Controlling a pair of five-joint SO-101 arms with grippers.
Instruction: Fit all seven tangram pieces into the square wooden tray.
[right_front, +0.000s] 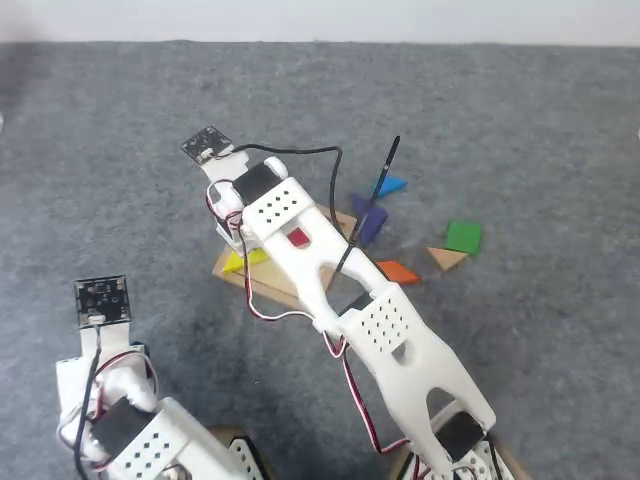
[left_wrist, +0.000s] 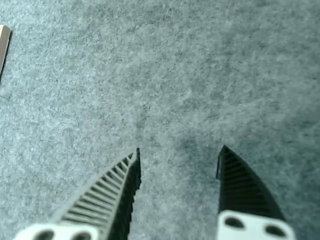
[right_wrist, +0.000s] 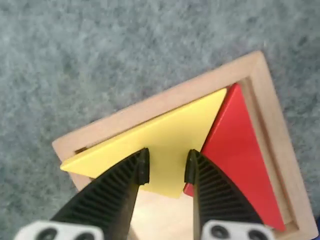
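The right arm (right_front: 390, 320) reaches over the tray (right_wrist: 165, 100), and the right jaws hang just above it with a narrow gap between them. Directly under their tips lies the yellow triangle (right_wrist: 165, 135), and its near corner shows in the gap. Whether the jaws touch it cannot be told. One of its far corners seems to ride up on the tray's rim. The red triangle (right_wrist: 240, 145) lies in the tray just beside the one jaw, edge to edge with the yellow triangle.

Five pieces lie on the grey table (right_front: 520, 110), on the side of the right jaws away from the left arm (right_front: 130, 420). The orange triangle (right_front: 398, 271) is just beside the tray. The purple piece (right_front: 370, 220) and blue piece (right_front: 390, 185) are close together, farther out. The green square (right_front: 463, 237) and tan triangle (right_front: 446, 257) are well apart from the jaws.

The left jaws are spread wide above bare table, holding nothing.
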